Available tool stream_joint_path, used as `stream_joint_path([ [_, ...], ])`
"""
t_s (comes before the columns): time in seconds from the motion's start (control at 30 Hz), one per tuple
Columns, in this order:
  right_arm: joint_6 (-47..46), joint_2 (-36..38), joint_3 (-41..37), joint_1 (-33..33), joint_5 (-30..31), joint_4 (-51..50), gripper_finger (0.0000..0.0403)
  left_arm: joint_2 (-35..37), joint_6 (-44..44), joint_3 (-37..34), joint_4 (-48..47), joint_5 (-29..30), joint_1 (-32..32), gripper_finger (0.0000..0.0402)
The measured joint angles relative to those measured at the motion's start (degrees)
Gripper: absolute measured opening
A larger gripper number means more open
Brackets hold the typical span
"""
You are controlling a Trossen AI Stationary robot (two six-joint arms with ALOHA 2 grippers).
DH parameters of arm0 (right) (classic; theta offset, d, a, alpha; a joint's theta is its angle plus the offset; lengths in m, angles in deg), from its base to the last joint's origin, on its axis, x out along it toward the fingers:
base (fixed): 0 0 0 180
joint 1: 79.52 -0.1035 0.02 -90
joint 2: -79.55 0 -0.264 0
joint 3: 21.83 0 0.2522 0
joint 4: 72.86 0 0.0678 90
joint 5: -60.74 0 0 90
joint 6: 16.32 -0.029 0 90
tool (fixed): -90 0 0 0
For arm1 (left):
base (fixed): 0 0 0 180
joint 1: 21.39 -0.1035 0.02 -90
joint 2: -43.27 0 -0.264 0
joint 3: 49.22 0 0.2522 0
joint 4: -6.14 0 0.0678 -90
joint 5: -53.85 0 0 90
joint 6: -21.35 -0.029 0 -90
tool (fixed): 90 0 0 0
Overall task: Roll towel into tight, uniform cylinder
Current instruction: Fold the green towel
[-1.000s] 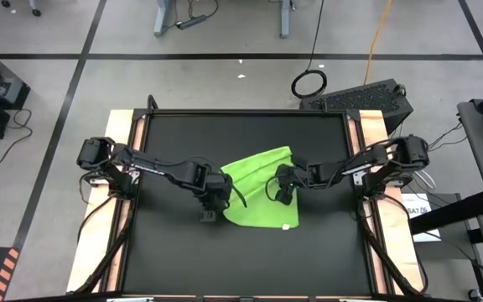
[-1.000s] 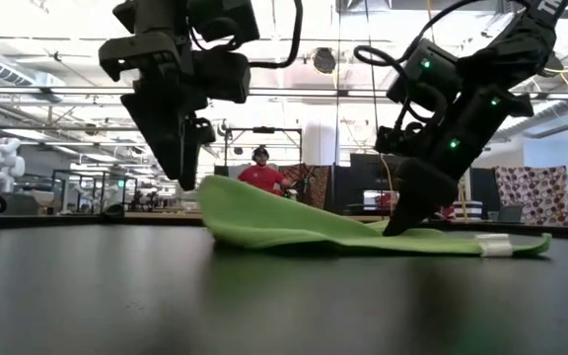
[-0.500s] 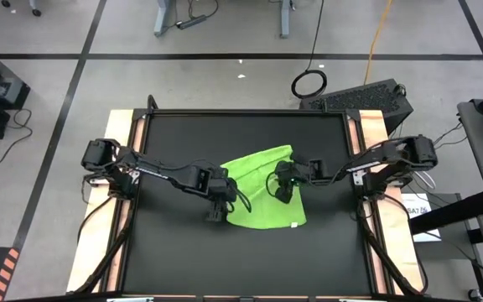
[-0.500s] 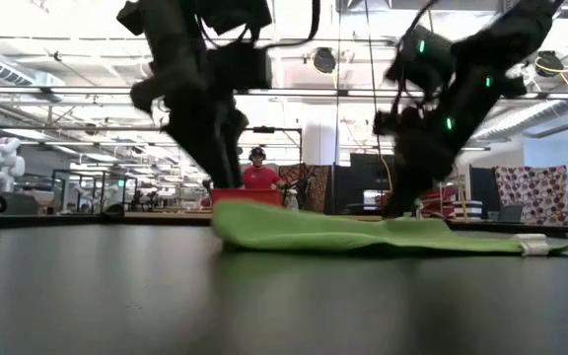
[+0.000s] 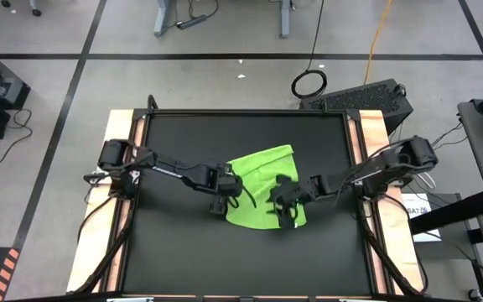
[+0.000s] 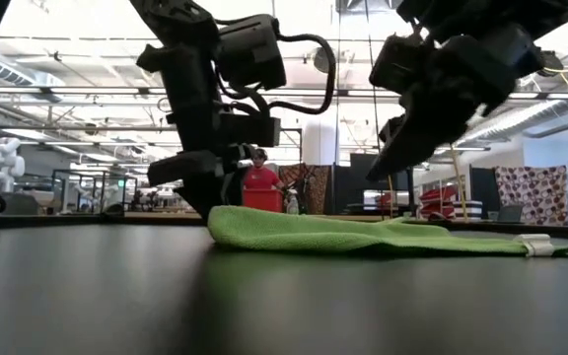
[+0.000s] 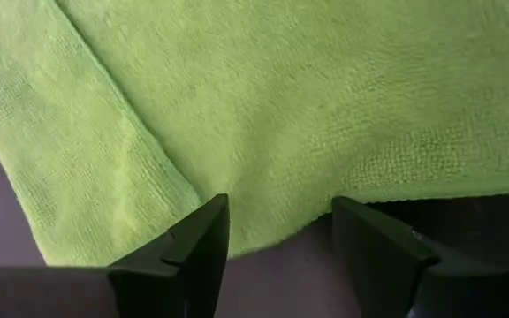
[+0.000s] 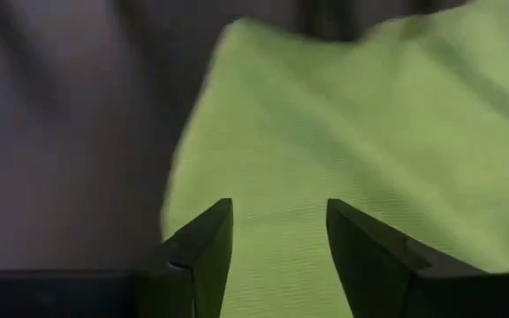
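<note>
While lying flat, one towel (image 5: pixel 262 184); two hands, left (image 7: pixel 279 237) and right (image 8: pixel 277 231), both spread.

Towels: one, a lime-green towel (image 5: pixel 262 189) lying mostly flat, folded over along one side, on the table.
Tags: one small white tag (image 6: pixel 534 245) at the towel's edge.
Tables: one, with a black top (image 5: pixel 174 243).
Robot arms: two, one from each side of the table.
Grippers: two, the left gripper (image 7: pixel 277 243) and the right gripper (image 8: pixel 277 238), each with two dark fingers standing apart.
People: one, in a red top (image 6: pixel 261 176), far behind the table; there may be more, but the background is too cluttered to tell.
Cable coils: one on the floor (image 5: pixel 309 83).
</note>
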Motion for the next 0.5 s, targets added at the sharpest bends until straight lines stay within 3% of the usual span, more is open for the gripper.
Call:
stream_joint_path([
  [0.2,3.67,-5.47,-0.02,-5.91,0.56,9.19,0.0178,-0.08,-1.28,0.04,0.88,0.02,-3.2,0.0205],
  [0.4,9.24,-9.11,0.67,-10.46,8.52,13.07,0.0166,-0.08,-1.24,0.07,0.62,0.09,-4.82,0.0205],
  [0.5,11.47,-12.85,2.19,-11.57,9.56,13.03,0.016,-0.08,-1.28,0.07,0.62,-0.19,-4.87,0.0205],
])
